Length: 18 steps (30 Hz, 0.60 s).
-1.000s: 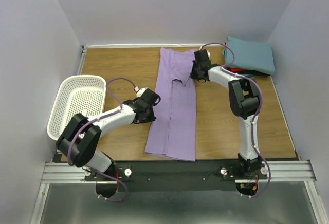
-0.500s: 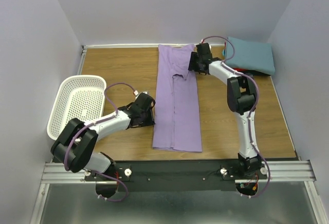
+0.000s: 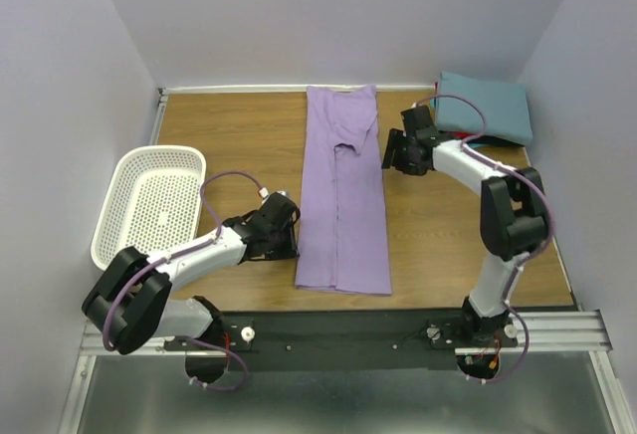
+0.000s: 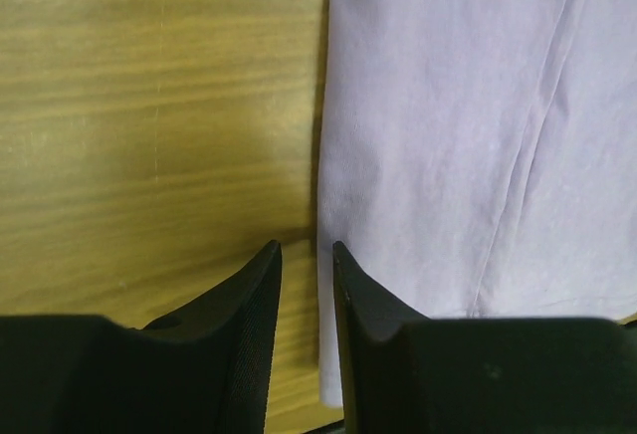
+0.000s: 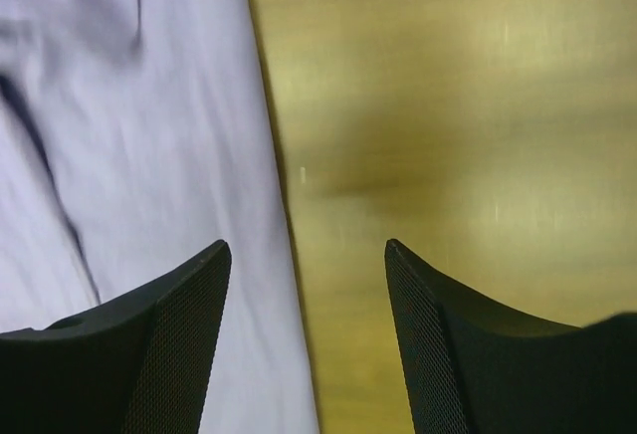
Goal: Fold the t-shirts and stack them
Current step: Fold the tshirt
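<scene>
shirt [image 3: 342, 205] edges straight, bare table [image 3: 438, 240] alongside

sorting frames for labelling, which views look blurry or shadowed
top external: sharp and evenly lit, soft shadows beside the arms; left wrist: crisp grain on the table and seam on the lavender t-shirt, left hand dark and featureless; right wrist: table smeared and soft, with a dim shadow patch above the right hand.

At least four shirts: a purple shirt [image 3: 341, 195] between the two grippers, a stack of teal and red shirts [image 3: 478, 139] beyond the right gripper [image 3: 390, 150]. One basket [image 3: 117, 177] outside the left gripper [image 3: 289, 240]
</scene>
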### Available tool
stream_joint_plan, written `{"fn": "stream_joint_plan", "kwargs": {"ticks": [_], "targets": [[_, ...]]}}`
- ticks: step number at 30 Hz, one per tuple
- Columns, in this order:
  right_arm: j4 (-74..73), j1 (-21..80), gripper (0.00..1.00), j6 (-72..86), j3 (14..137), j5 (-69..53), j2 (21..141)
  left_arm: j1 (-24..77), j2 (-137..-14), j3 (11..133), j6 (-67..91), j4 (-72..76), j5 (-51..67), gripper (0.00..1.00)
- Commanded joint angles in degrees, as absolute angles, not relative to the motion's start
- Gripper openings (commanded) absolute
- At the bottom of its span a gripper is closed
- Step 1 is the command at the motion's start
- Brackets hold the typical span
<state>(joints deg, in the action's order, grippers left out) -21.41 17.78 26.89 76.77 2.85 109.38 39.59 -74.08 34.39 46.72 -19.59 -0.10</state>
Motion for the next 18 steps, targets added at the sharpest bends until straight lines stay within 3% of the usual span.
{"fn": "stream_joint_plan", "kwargs": {"ticks": [1, 10, 18], "targets": [[-22.0, 19.4, 0.7, 30.5, 63.7, 0.4, 99.5, 41.7, -70.1, 35.6, 47.8, -25.9, -3.4, 0.36], [-22.1, 23.7, 0.68, 35.3, 43.6, -7.3, 77.8, 49.6, -72.1, 37.0, 51.4, -28.3, -4.0, 0.38], [-24.8, 29.1, 0.65, 39.1, 34.2, -12.4, 69.7, 53.2, -72.3, 33.2, 55.9, -29.2, -2.6, 0.36]]}}
